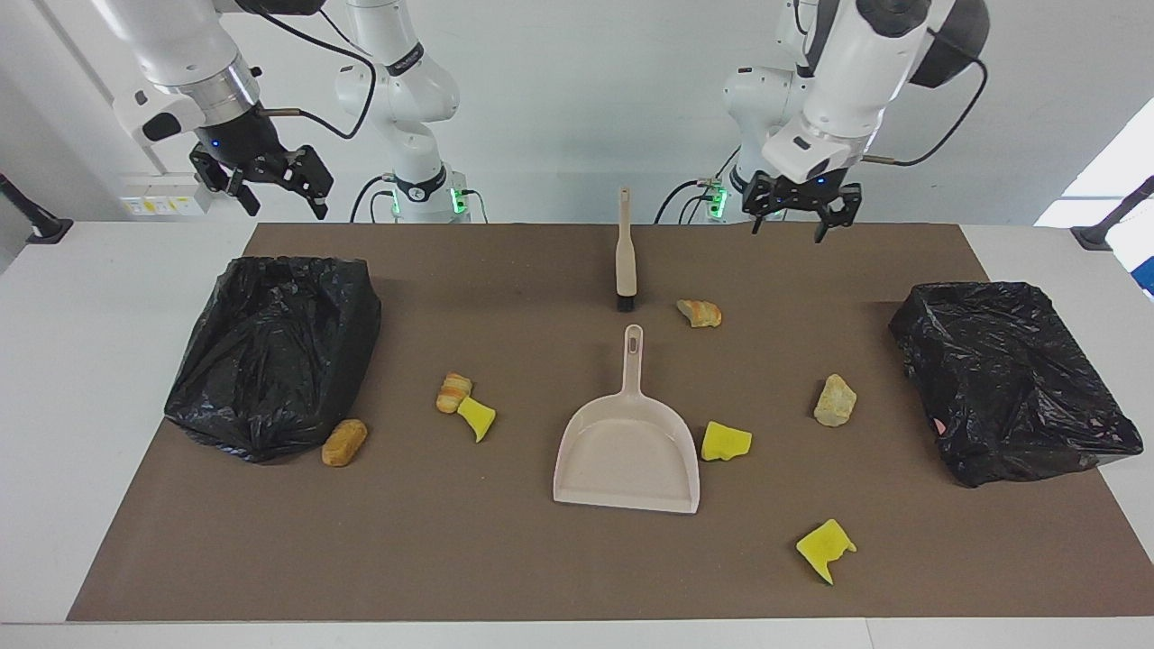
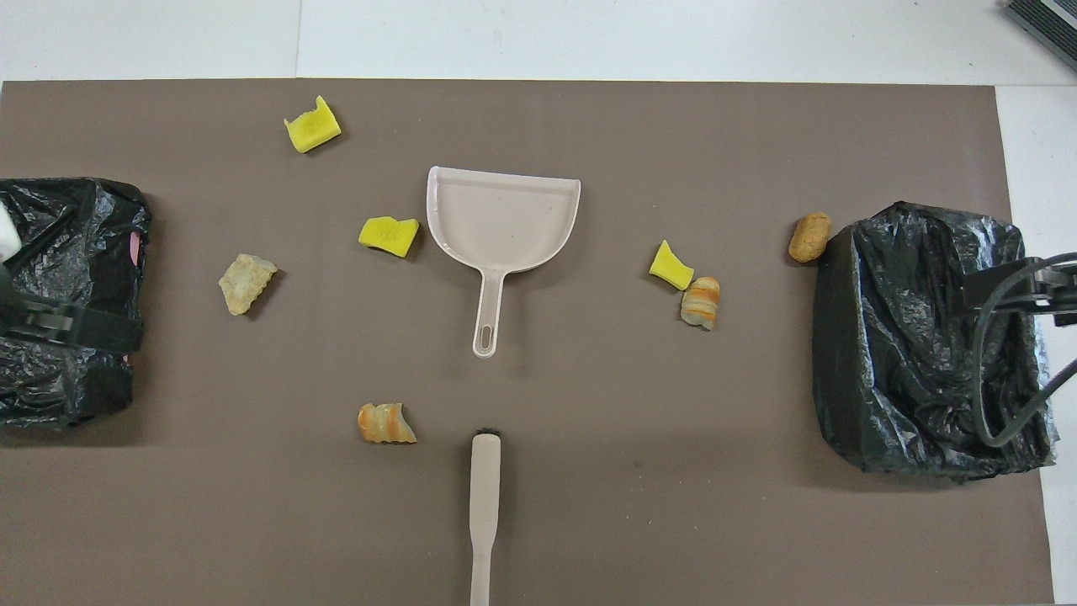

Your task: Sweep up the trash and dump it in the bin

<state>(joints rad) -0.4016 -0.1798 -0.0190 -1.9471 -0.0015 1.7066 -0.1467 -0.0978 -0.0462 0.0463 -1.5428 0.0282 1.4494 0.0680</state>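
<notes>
Dustpan (image 1: 628, 455) – brush (image 1: 624, 257) – amid trash (image 1: 726, 441)

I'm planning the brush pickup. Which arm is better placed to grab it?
Left, probably. The left hand is open in the air above the table, still some way from the brush. The right hand, also open, waits above the table's edge near the bin at the right arm's end.

both arms raised; left end effector (image 1: 801, 219) open, right end effector (image 1: 270, 185) open.
</notes>
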